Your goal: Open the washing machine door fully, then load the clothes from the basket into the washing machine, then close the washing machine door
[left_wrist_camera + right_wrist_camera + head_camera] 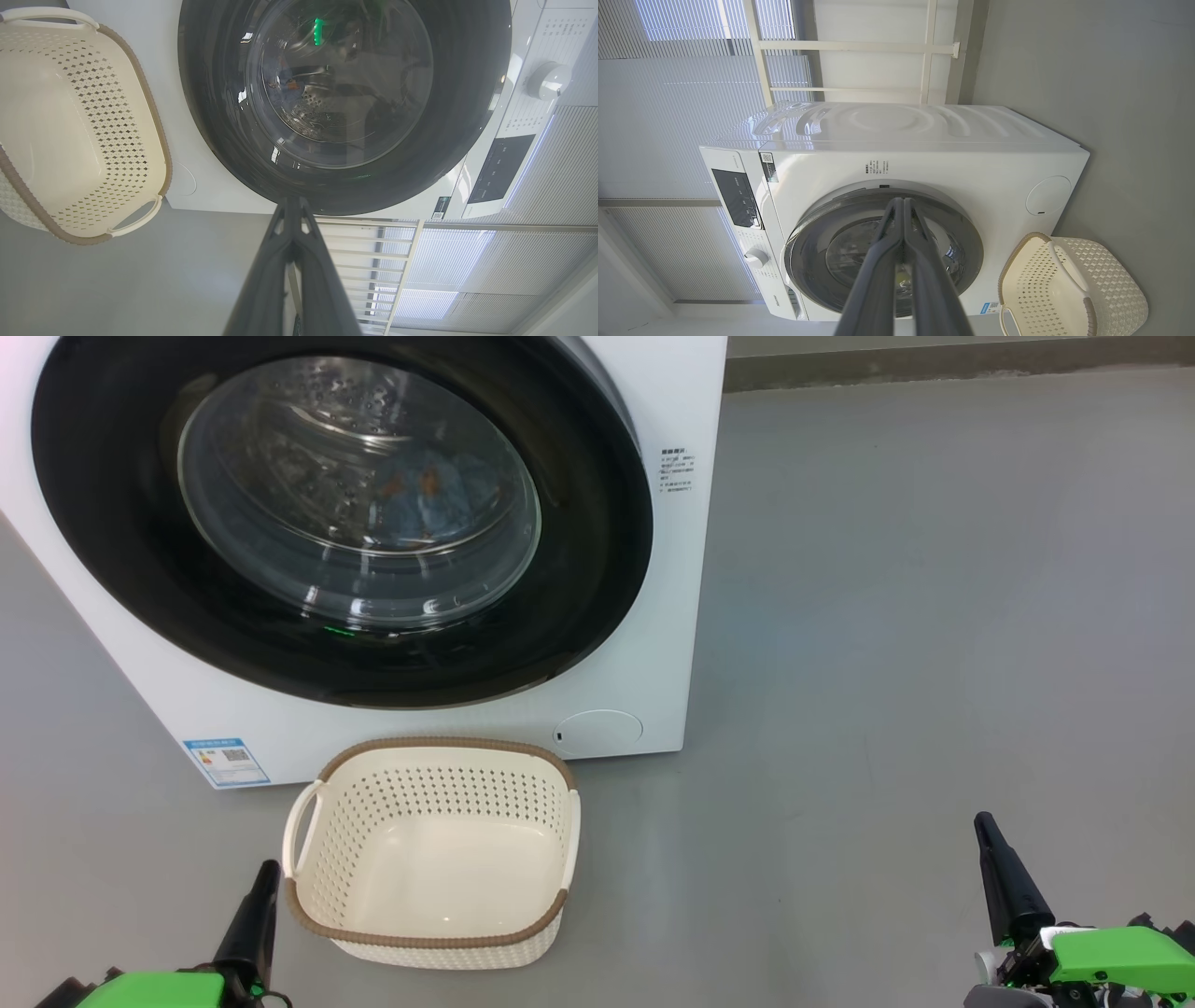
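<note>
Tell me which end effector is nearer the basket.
Left. The left end effector sits close beside the basket's left front corner. The right end effector is well off to the basket's right.

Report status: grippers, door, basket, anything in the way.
Left gripper and right gripper shut, holding nothing. Door closed, clothes seen inside through the glass. Basket empty, on floor before the machine.

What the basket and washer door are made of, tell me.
The laundry basket looks like moulded plastic, matte cream: punched holes, brown woven-look rim. The washing machine door has a glossy black rim, probably plastic; its clear, reflective window looks like glass.
</note>
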You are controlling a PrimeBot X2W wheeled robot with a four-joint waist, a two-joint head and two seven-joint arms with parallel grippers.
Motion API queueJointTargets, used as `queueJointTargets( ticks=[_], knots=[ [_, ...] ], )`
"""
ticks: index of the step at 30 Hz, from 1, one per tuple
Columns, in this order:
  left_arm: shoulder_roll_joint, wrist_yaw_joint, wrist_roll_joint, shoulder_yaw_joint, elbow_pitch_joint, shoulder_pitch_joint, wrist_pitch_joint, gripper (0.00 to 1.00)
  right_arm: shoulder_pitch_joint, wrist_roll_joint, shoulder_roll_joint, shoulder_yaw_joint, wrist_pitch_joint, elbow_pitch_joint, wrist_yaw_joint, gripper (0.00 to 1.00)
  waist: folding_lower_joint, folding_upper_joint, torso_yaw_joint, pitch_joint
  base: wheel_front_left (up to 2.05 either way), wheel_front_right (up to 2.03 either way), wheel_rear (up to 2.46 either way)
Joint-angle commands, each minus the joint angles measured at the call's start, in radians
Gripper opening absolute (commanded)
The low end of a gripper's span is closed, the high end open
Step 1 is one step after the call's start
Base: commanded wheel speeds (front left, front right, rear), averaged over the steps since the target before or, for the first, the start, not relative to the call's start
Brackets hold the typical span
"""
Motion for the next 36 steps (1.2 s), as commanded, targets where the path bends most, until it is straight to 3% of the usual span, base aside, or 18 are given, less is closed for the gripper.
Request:
queueJointTargets(
  ticks=[1, 36],
  knots=[
    [0.011, -0.003, -0.007, 0.034, -0.019, -0.042, 0.002, 0.0, -0.039, 0.003, -0.008, 0.022, 0.006, -0.025, 0.002, 0.0, -0.0001, 0.0, 0.0, 0.0, 0.0, 0.0, 0.0],
    [0.009, -0.003, -0.004, 0.037, -0.019, -0.042, 0.005, 0.0, -0.04, -0.005, 0.0, 0.012, 0.015, -0.025, 0.002, 0.0, -0.0001, 0.0, 0.0, 0.0, 0.0, 0.0, 0.0]
  ],
)
